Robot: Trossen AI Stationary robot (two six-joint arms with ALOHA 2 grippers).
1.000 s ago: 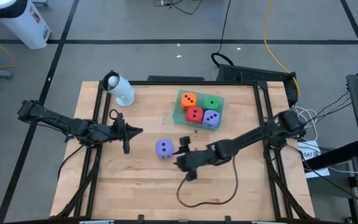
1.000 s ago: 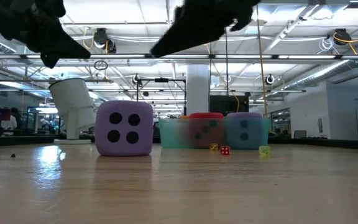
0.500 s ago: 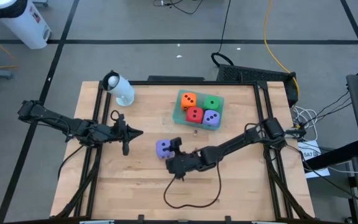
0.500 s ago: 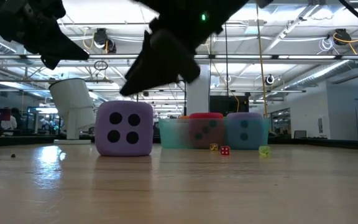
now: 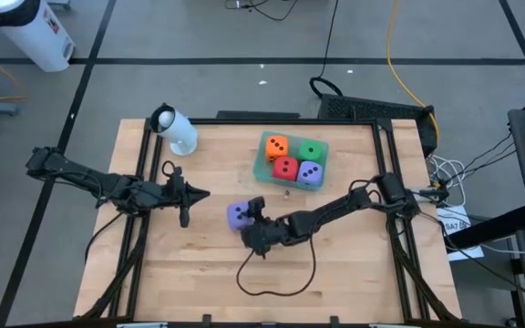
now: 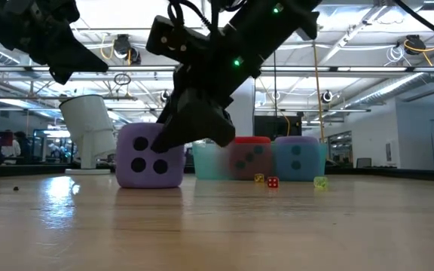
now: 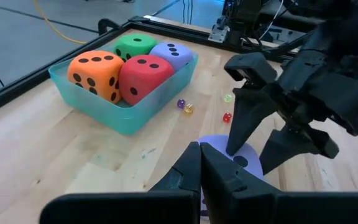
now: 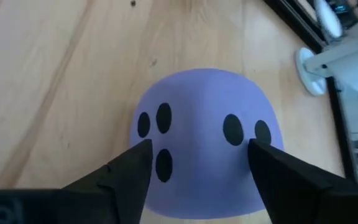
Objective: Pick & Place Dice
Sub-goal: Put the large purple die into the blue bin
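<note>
A purple die (image 5: 236, 215) rests with one face on the wooden table, left of the middle. My right gripper (image 8: 199, 146) hangs over it, open, slanting down from the table's right side, with one finger on either side of the die (image 8: 204, 137). A teal tray (image 5: 262, 169) at the far middle holds an orange die (image 5: 276, 146), a green die (image 5: 311, 150), a red die (image 5: 285, 168) and a second purple die (image 5: 309, 172). My left gripper (image 5: 190, 193) is shut on nothing and hovers above the table's left part. My right gripper has one finger (image 8: 132, 168) beside the die's face with four pips and the other finger (image 8: 272, 171) beside the opposite side. I cannot tell whether either finger touches the foam. The die sits flat on the table.
A white cylinder (image 5: 176, 129) lies at the far left corner. Several tiny dice (image 7: 185, 106) lie on the wood just in front of the tray. A black cable (image 5: 272, 273) loops over the near middle of the table. Black rails (image 5: 139, 182) run along both sides.
My right gripper has come down and gone toward the table's left, from a spot to the right of the purple die to a place over it, and its fingers now straddle the die. The die has not moved.
</note>
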